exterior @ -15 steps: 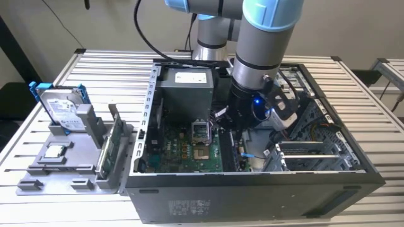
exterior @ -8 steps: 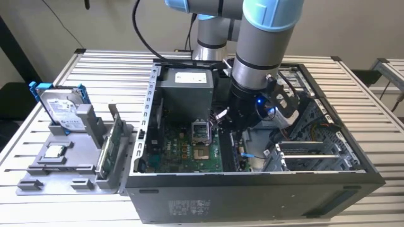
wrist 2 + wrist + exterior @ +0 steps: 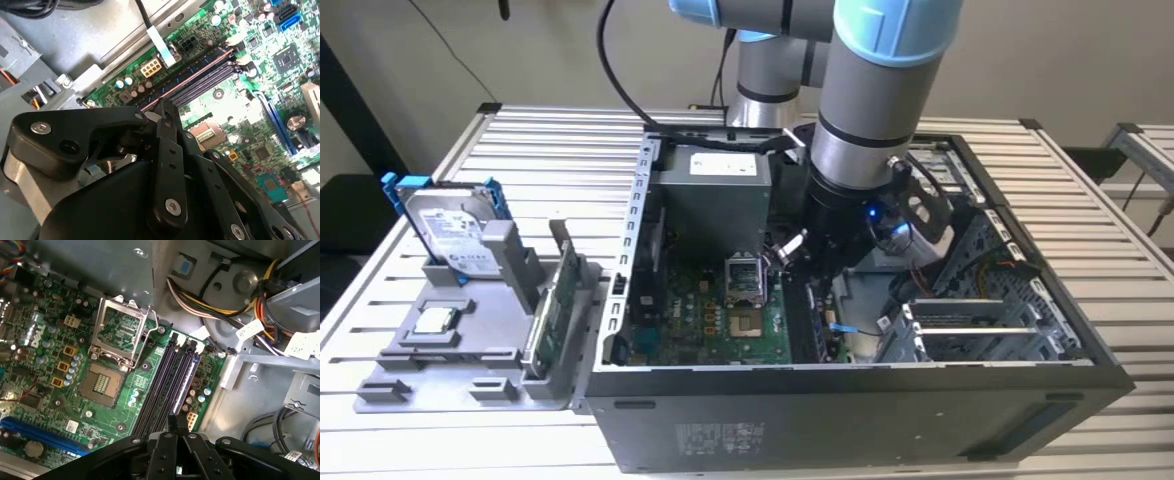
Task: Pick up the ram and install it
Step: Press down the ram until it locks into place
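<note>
Arm's lower end is hidden inside the open black metal PC case, but both wrist views show the black claw clenched w/ nothing visible btwn its tips, over the long dark memory slots, while the slim ram stick stands in the slot nearest the board's edge.

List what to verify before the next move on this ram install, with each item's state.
1. End effector above the memory slots: ok, seen in both wrist views.
2. Ram position: it looks to be the slim strip standing in the slot nearest the board's edge, inside the case.
3. Ram in grasp: not ok; end effector shut, no strip between its tips.
4. Memory slots empty: no, the ram stands in one.
5. Cables off the slots: ok.
</note>
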### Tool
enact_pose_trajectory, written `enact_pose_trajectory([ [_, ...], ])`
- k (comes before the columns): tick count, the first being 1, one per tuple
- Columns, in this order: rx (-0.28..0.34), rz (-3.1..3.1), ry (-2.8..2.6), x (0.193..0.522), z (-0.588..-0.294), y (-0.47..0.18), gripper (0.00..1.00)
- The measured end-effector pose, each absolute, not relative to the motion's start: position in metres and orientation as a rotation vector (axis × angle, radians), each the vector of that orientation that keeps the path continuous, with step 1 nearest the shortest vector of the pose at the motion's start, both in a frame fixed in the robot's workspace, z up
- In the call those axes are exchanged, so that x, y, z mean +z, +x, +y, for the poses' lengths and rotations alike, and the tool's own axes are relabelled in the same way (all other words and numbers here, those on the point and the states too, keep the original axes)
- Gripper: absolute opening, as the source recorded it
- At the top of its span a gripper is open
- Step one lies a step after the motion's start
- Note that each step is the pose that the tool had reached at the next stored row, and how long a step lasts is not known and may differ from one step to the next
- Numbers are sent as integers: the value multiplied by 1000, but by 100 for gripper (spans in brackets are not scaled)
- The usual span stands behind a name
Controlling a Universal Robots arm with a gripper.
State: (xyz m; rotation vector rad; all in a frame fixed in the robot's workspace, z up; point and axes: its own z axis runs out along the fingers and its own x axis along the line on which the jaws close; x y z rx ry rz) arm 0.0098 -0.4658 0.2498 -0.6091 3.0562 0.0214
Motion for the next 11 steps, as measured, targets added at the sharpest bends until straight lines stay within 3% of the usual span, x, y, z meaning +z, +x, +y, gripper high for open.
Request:
enact_pose_trajectory([
  [11,25,2982,-911,250,-466,10,11],
])
